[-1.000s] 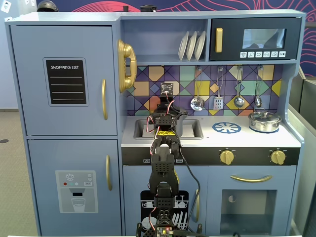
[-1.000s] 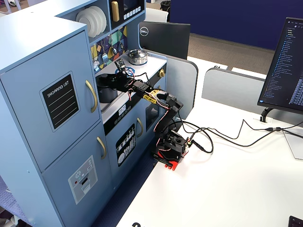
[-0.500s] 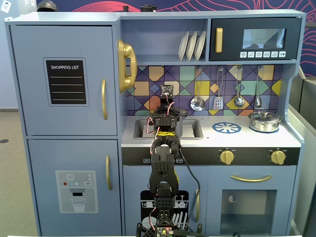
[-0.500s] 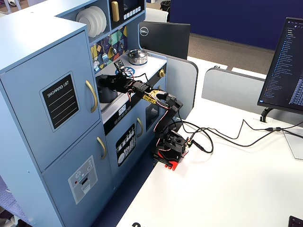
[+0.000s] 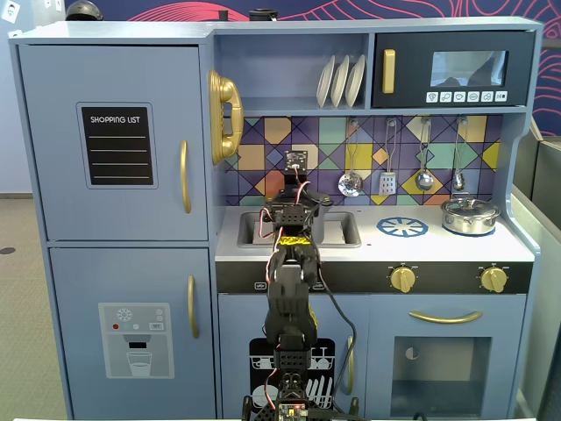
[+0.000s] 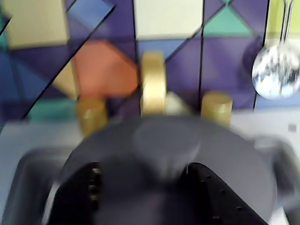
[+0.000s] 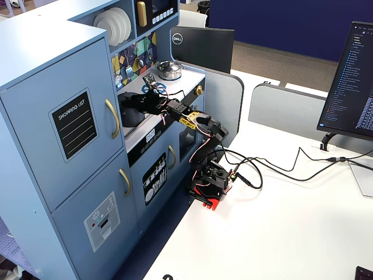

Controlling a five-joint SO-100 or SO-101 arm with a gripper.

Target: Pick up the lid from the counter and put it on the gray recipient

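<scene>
Taking the sink [image 5: 342, 230] as landmark: far to its left, the fridge door carries a black board [image 5: 117, 146] reading "SHOPPING LIST". Over the sink itself the arm reaches in from the front, and the wrist view, though blurred, shows the hand [image 6: 154, 187] open around the knob of the lid [image 6: 164, 154], which sits on the gray recipient [image 7: 133, 116] in the sink. To the sink's right on the counter [image 5: 517, 250] lie the blue burner print [image 5: 402, 227] and a shiny steel pot [image 5: 470, 215]. Beyond the kitchen, a monitor back [image 7: 201, 46] is marked "DELL".

Steel pot [image 5: 471, 215] on stove, white plates [image 5: 341, 81] shelved — monitor [image 7: 352, 81]
</scene>
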